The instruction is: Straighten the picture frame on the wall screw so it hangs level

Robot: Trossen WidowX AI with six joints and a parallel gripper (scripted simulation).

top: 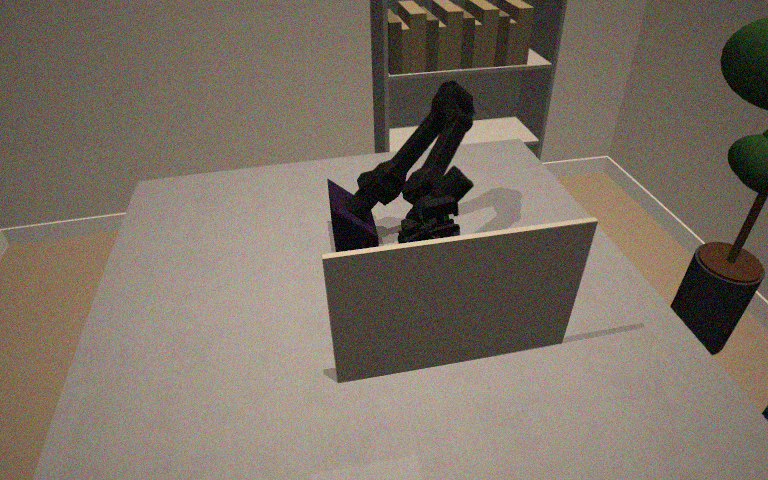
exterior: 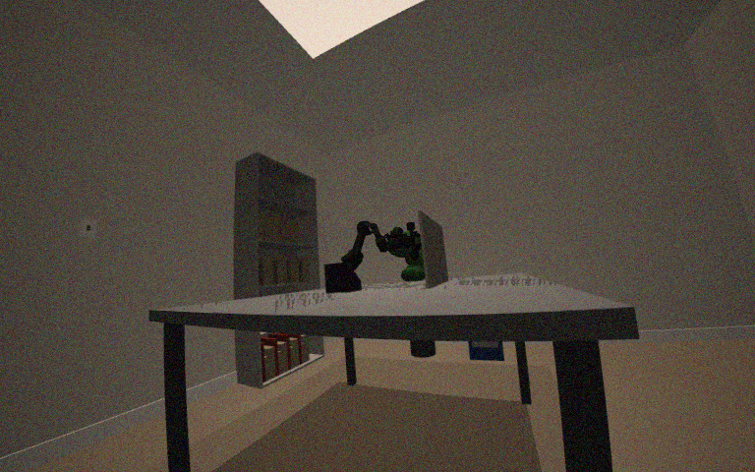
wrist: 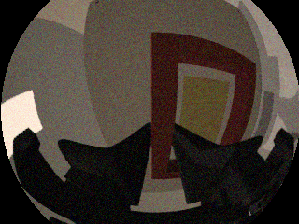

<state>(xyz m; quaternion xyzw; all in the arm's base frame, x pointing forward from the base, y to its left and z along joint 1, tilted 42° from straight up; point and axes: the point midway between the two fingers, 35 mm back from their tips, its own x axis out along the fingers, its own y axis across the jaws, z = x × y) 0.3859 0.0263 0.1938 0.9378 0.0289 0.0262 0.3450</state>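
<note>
The picture frame (wrist: 163, 93) has a dark red border, a pale mat and a dull yellow centre; it shows only in the wrist view, against the grey upright panel (top: 453, 300) (exterior: 434, 259) (wrist: 119, 70). My gripper (wrist: 161, 126) is open in front of the frame's border, at the side bar at the left in the wrist view, with one black finger on each side of it. The screw and the notched strip are hidden. In the top and exterior views the panel hides the frame and the fingertips. The wide, curved wrist view does not let me tell whether the frame is level.
The panel stands upright on the grey table (top: 215, 339) (exterior: 500, 300), with my arm (top: 416, 141) (exterior: 364, 228) behind it in the top view. A dark box-like object (top: 348, 220) (exterior: 340, 278) is beside the arm's base. A bookshelf (top: 379, 84) (exterior: 246, 233) and a potted plant (top: 702, 305) stand beyond the table.
</note>
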